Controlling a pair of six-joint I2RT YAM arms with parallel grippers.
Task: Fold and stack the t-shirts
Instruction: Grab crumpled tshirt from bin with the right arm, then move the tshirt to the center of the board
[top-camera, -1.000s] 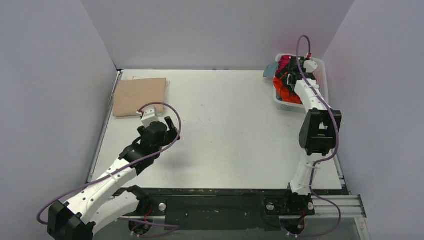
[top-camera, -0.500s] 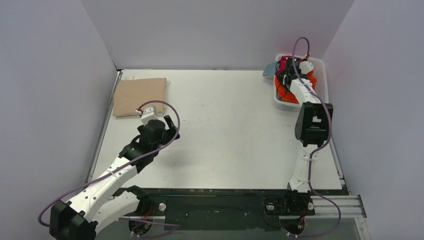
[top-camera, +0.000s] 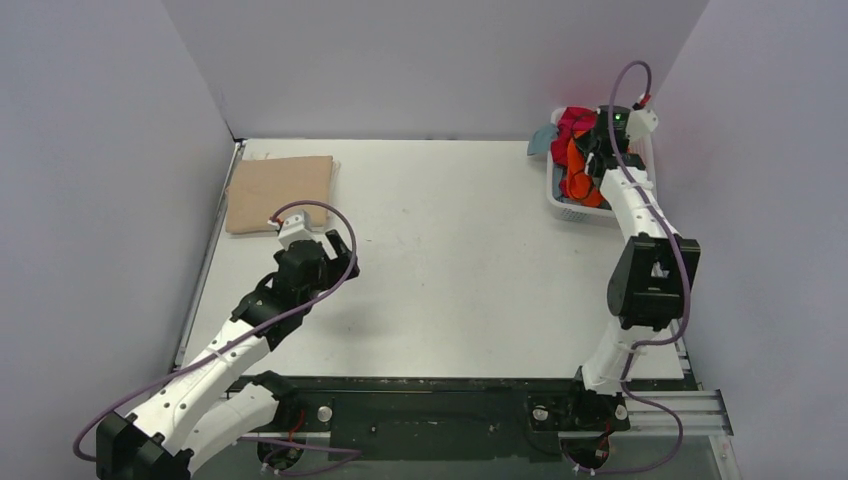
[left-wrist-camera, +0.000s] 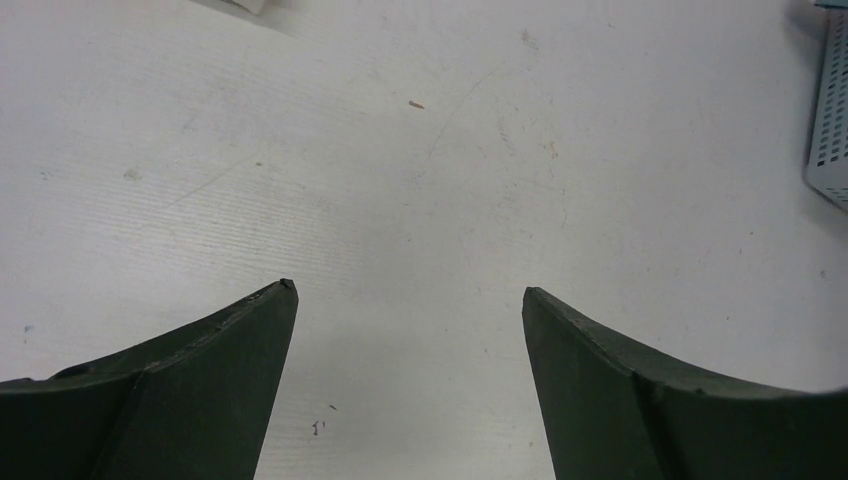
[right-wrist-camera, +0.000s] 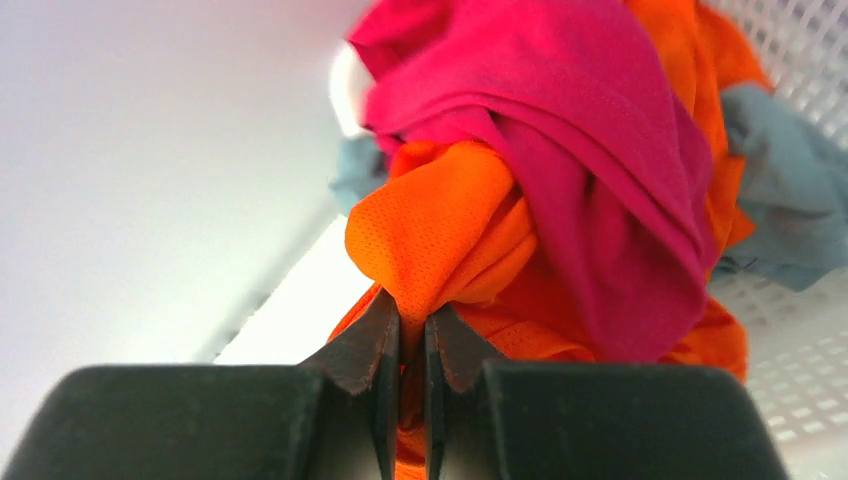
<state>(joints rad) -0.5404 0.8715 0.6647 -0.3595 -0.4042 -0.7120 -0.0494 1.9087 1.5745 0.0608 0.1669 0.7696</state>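
The right hand (right-wrist-camera: 405, 322) pinches a fold of the orange shirt (right-wrist-camera: 450, 230); only its wrist view shows this. The red shirt (right-wrist-camera: 560, 130) drapes over it, above the basket (right-wrist-camera: 800, 385). The left hand (left-wrist-camera: 408, 290) is spread over the table (left-wrist-camera: 400, 150). The top view alone shows the tan shirt (top-camera: 280, 192), far left.

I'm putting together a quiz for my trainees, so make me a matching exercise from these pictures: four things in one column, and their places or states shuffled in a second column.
Things
1. tan t-shirt
2. orange t-shirt
3. left gripper
4. crimson t-shirt

Places or states
A. pinched in the shut right gripper
B. draped over the orange t-shirt
C. folded flat, far left on the table
D. open above the table, holding nothing

Pairs: 1-C, 2-A, 3-D, 4-B
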